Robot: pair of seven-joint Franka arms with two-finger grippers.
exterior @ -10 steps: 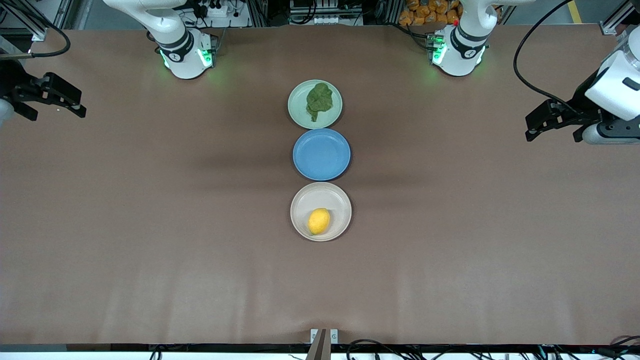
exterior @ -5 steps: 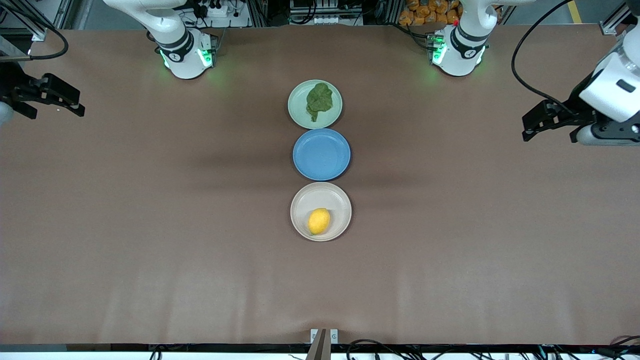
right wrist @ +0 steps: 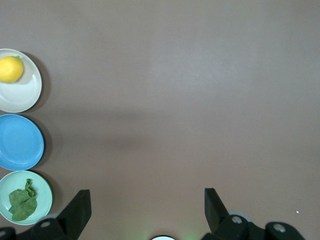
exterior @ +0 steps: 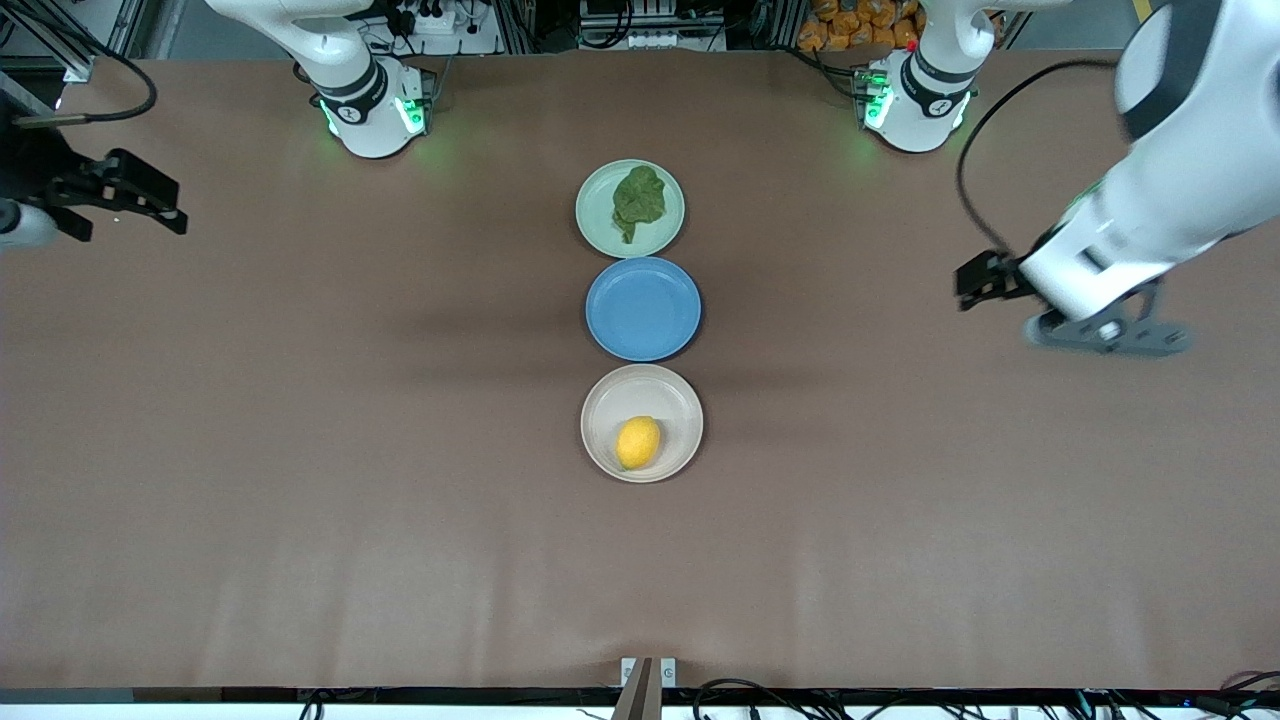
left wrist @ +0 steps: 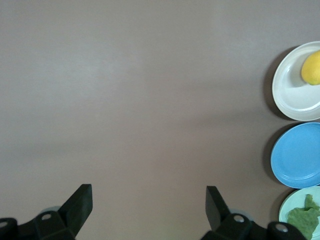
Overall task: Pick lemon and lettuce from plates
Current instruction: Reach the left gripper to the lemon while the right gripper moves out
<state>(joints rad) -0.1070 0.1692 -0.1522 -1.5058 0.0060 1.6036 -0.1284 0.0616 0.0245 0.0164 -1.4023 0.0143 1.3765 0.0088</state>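
A brown table [exterior: 300,450] carries three round plates set in a straight row down its middle, close together. The mint green plate [exterior: 600,190] lies farthest from the front camera, nearest the robots' bases; the blue plate [exterior: 643,308] sits in between, and the beige-cream plate [exterior: 640,395] lies nearest the front camera. The two white arm bases [exterior: 372,110] stand along the table's edge, one toward each end.
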